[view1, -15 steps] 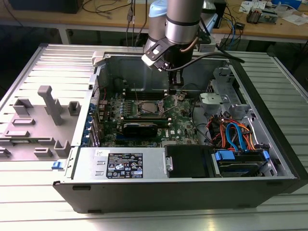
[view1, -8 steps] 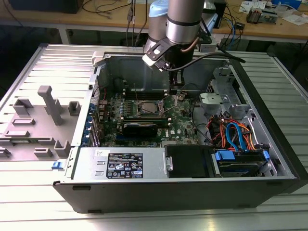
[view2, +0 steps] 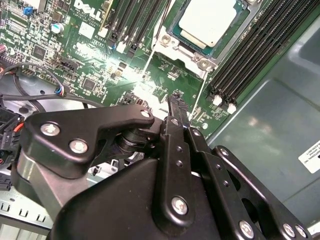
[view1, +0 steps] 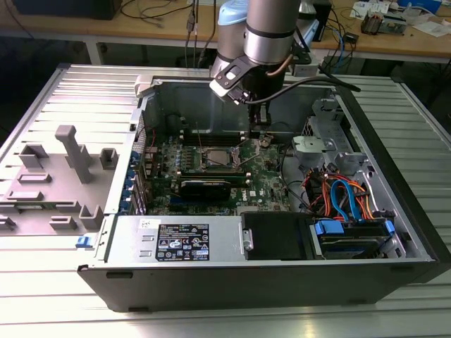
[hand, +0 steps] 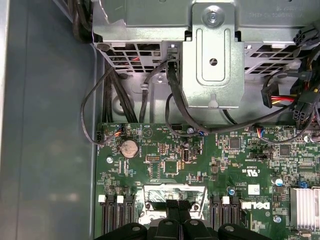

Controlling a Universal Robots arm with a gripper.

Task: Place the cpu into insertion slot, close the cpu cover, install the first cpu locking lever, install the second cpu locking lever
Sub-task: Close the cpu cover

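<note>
Already the cpu (view2: 210,22) sits flat in the insertion slot (view2: 174,36), silver top up, between the memory slots (view2: 250,55). Hand (view2: 175,98) empty, fingers together, tip low over the green board (view2: 100,55) just beside the insertion slot, which lies toward the exterior view's left of it.

Exterior view: set high and off the arm, angled down into the open computer case (view1: 232,282) across its near long wall; the whole case is taken in.
First wrist view: held close above the motherboard (hand: 220,160), faced straight down.
Second wrist view: held closer, slanted past the gripper (view2: 175,97).
Shared by all three: the motherboard beside the memory slots (view2: 250,55).
</note>
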